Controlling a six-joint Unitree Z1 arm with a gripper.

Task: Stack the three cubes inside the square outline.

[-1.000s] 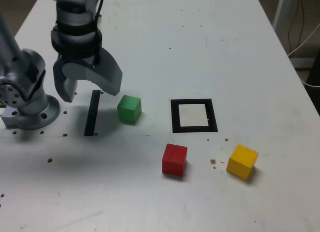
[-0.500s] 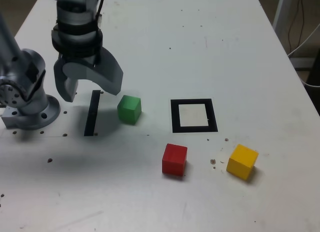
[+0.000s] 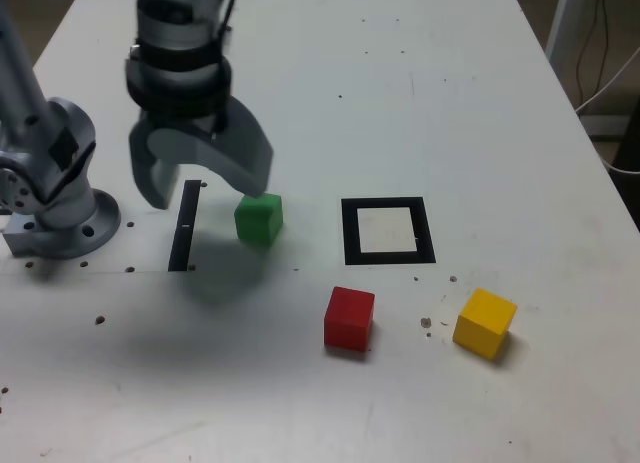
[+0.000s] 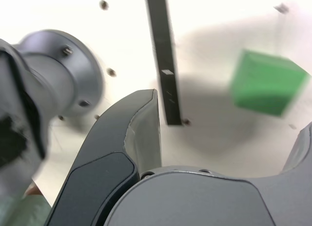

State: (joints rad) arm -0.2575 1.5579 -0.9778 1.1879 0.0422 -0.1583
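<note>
The green cube [image 3: 259, 219] sits on the white table, to the exterior view's left of the square outline [image 3: 350, 233], whose white centre is bare. Nearer the front lie the red cube [image 3: 349, 318] and, to its right in that view, the yellow cube [image 3: 485, 322]. My gripper [image 3: 205, 188] hangs open well above the table, its jaws spread wide, one fingertip close over the green cube's back left corner. Nothing is between the fingers. In the wrist view the green cube [image 4: 265, 82] lies ahead of my open gripper [image 4: 226, 116], slightly blurred.
A narrow black strip [image 3: 184, 226] lies on the table under the gripper, also seen in the wrist view as the strip [image 4: 163, 55]. The arm's grey base [image 3: 55, 198] stands at the exterior view's left. Cables hang beyond the table's right edge.
The gripper has shifted toward the exterior view's right, from over the strip's left side to beside the green cube. It stays open. The cubes have not moved.
</note>
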